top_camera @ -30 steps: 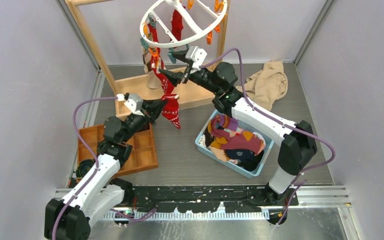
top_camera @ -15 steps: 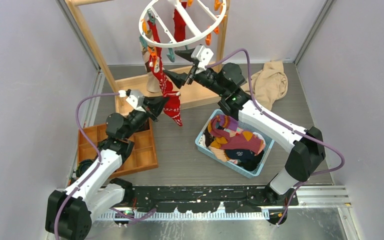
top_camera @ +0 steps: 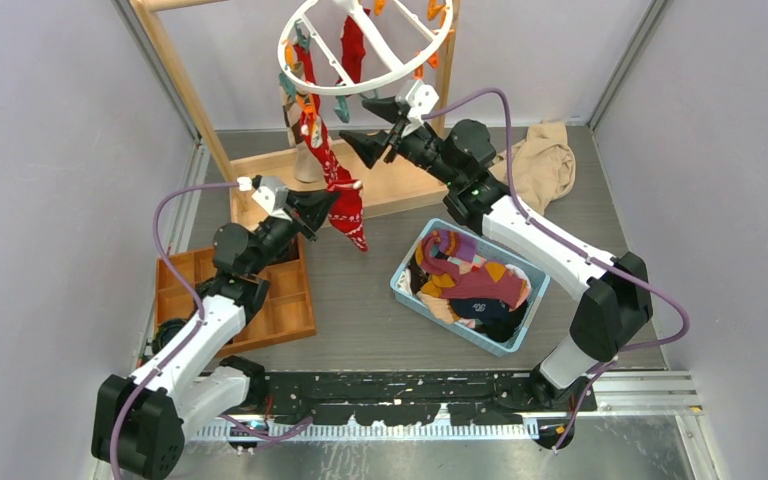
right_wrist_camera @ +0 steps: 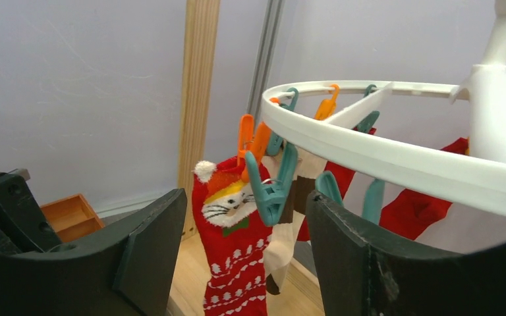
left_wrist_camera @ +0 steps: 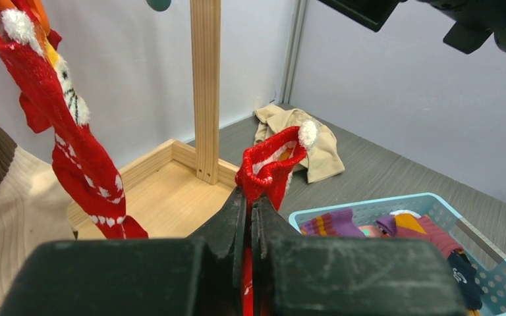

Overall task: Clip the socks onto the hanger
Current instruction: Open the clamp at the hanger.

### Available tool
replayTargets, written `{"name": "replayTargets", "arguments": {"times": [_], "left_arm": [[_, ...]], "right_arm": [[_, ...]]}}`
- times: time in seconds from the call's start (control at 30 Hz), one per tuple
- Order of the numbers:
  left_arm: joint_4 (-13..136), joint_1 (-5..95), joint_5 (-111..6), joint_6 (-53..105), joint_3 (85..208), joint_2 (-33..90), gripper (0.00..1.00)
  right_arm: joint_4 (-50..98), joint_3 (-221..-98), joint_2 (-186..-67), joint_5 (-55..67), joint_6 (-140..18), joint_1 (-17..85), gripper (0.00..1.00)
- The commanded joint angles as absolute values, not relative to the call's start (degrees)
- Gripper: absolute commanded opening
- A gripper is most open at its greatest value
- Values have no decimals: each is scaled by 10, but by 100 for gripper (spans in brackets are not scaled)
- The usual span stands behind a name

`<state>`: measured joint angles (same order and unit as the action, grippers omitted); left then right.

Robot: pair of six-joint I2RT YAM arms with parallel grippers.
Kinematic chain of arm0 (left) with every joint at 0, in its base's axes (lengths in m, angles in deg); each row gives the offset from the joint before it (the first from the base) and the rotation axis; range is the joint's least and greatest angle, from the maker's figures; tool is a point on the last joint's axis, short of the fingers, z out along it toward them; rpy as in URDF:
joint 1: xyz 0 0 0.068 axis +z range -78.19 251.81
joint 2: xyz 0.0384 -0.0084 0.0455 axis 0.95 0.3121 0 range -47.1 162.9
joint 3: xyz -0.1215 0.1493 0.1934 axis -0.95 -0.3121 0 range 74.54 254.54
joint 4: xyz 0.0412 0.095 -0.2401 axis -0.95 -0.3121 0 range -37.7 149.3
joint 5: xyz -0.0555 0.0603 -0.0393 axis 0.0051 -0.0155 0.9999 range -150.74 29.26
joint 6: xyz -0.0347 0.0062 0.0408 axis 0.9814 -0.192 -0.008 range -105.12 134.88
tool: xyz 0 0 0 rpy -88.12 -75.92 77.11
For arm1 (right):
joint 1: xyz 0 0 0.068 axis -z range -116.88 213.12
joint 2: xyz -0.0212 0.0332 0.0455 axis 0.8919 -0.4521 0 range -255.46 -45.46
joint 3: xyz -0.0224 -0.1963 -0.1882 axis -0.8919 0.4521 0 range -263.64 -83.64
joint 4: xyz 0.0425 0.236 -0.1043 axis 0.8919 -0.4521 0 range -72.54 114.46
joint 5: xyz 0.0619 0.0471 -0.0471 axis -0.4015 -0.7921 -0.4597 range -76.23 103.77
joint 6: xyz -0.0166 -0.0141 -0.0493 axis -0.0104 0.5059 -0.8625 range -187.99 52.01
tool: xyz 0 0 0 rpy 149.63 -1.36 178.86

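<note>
The white ring hanger point(top_camera: 365, 80) hangs from the wooden frame at the back, with orange and teal clips and several socks clipped on. My left gripper point(top_camera: 330, 204) is shut on a red sock point(top_camera: 350, 212), held up below the hanger; its cuff with a white pompom point(left_wrist_camera: 273, 158) sticks out above the fingertips. My right gripper point(top_camera: 368, 122) is open just under the ring's near edge. A free teal clip point(right_wrist_camera: 271, 184) hangs between its fingers point(right_wrist_camera: 151, 243), with a clipped red cat-face sock point(right_wrist_camera: 232, 243) behind it.
A light blue basket point(top_camera: 410, 255) with several mixed socks sits at centre right. A beige cloth point(top_camera: 538, 165) lies at the back right. A wooden compartment tray point(top_camera: 265, 300) sits at the left. The tall wooden frame point(top_camera: 180, 85) and its base stand behind.
My right gripper has moved slightly right, still near the hanger's near rim. My left gripper has kept the red sock in about the same place.
</note>
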<state>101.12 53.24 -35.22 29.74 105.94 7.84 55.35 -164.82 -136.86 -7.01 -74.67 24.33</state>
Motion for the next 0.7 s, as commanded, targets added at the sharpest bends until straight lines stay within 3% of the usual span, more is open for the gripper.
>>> {"name": "replayTargets", "arguments": {"times": [0.0,0.67], "left_arm": [[1051,535,-353,305,1088,82,0],[1053,535,-347,304,1103,99,0]], "right_arm": [[570,-1676,-1375,-72,-704,262,73],[645,-1717,-1438,-114,-661,271,77]]}}
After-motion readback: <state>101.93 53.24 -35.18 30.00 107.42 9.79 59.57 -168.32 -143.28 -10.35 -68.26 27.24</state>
